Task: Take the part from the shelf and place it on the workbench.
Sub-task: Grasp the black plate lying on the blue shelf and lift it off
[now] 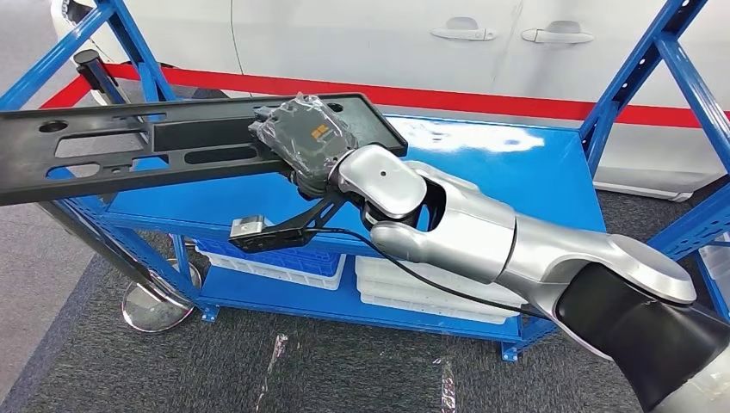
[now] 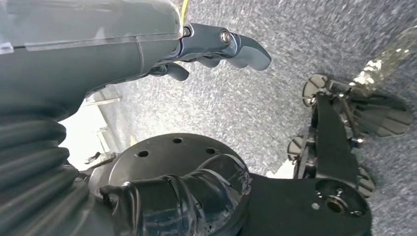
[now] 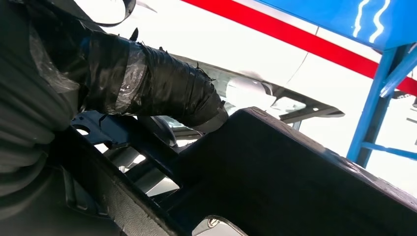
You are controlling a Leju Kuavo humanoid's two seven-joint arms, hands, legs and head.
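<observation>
Black plastic forms the part [image 1: 172, 146], a long flat panel with slots and holes, which the right robot hand [image 1: 306, 138] is holding near its right-hand end in the head view. That robot hand, wrapped in dark film, is closing over the panel's edge, with the silver forearm [image 1: 482, 232] reaching in from the lower right. The part is hanging in the air above and in front of the blue shelf [image 1: 534, 163]; whether its far edge is touching the shelf top cannot be told. Part of its length is jutting out past the shelf's left upright. In the right wrist view, the taped thumb [image 3: 162, 91] is pressing along the part's dark rim [image 3: 305, 167].

The left robot hand [image 2: 216, 46] is hanging over grey carpet [image 2: 275, 93], its fingers loosely curled and gripping nothing.

White trays [image 1: 430, 288] are sitting on the lower shelf, and a white car body behind a red barrier belt is standing behind the rack.

Step in hand, as judged: the pick is done and the carry is starting. No counter is in sight, so the next move probably calls for lifting the part clear of the uprights and turning toward the counter. Held near one end, the long panel is likely to droop or swing; the grip needs to be firm and the turn slow.
</observation>
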